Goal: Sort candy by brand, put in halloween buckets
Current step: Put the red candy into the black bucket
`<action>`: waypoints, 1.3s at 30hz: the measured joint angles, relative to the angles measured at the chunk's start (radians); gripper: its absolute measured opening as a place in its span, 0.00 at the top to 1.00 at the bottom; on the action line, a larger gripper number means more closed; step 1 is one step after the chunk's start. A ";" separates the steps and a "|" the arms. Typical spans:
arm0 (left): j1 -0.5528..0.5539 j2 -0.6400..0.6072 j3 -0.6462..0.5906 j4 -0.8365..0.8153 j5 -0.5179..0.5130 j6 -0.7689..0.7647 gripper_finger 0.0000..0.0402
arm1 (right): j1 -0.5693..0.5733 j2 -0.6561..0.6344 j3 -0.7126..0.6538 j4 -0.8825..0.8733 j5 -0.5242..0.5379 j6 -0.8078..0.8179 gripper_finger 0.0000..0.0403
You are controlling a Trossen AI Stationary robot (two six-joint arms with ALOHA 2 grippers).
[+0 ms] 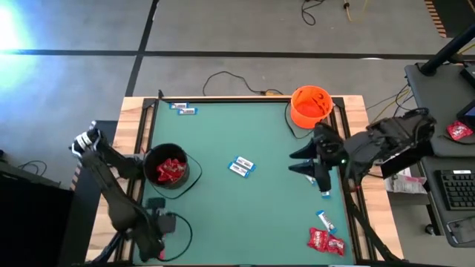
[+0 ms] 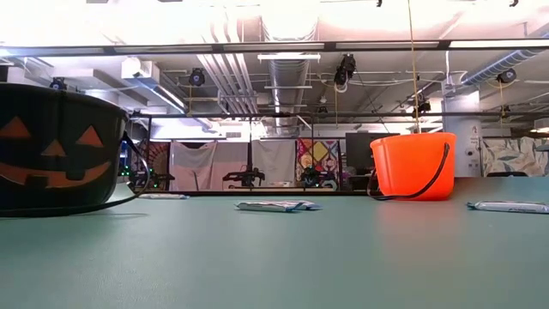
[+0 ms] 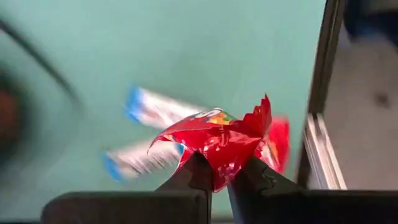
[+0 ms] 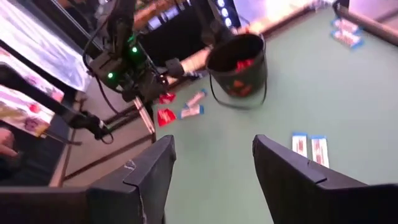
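Note:
A shiny red candy packet [image 3: 217, 134] is lifted above the green table near its near-left corner, and my left gripper [image 3: 217, 179] is shut on it. On the table below it lie two white-and-blue bars [image 3: 155, 109] and another red packet [image 3: 278, 144]. The black bucket [image 1: 169, 167], with red packets inside, stands on its base at the left. The orange bucket [image 1: 310, 105] stands at the far right. My right gripper [image 1: 295, 163] hovers open by the right edge, in front of the orange bucket, pointing toward the table's middle, nothing between its fingers [image 4: 149, 171]. My left gripper pinches the red packet by one end [image 3: 214, 167] between its two fingertips. The fingers come from above, pointing down. The rest of the packet juts out past the fingertips, crumpled, with its jagged crimped edge [image 3: 264, 109] free and clear of the table.
Two white-and-blue bars [image 1: 241, 167] lie at the table's middle, two more [image 1: 182, 109] at the far-left corner. A bar [image 1: 326, 220] and red packets [image 1: 326, 241] lie at the near right. A side desk with a keyboard [image 1: 456, 189] stands beyond the right edge.

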 joint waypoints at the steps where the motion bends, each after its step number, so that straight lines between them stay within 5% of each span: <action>1: 0.006 -0.026 0.023 -0.039 -0.065 -0.001 0.98 | 0.000 -0.005 0.000 0.000 0.001 -0.015 0.48; 6: 0.135 -0.181 0.063 -0.156 -0.245 -0.021 0.98 | -0.007 -0.006 0.000 0.002 -0.001 -0.137 0.49; 10: 0.315 -0.288 -0.015 -0.161 -0.258 0.026 0.98 | -0.034 -0.006 0.000 0.002 0.001 -0.185 0.49; 20: 0.785 -0.435 -0.328 -0.170 -0.103 0.295 0.97 | -0.089 -0.028 0.000 -0.097 -0.067 -0.180 0.49; 25: 0.915 -0.432 -0.443 -0.159 0.028 0.318 0.83 | -0.111 -0.023 0.000 -0.158 -0.028 -0.174 0.49; 29: 0.942 -0.423 -0.447 -0.168 0.035 0.317 0.63 | -0.135 -0.019 -0.001 -0.198 -0.026 -0.209 0.49; 34: 0.910 -0.410 -0.257 -0.240 0.081 0.253 0.39 | -0.141 -0.027 -0.001 -0.223 -0.025 -0.237 0.49; 39: 0.676 -0.385 -0.017 -0.236 0.124 0.054 0.29 | -0.141 -0.023 -0.001 -0.227 -0.025 -0.293 0.49</action>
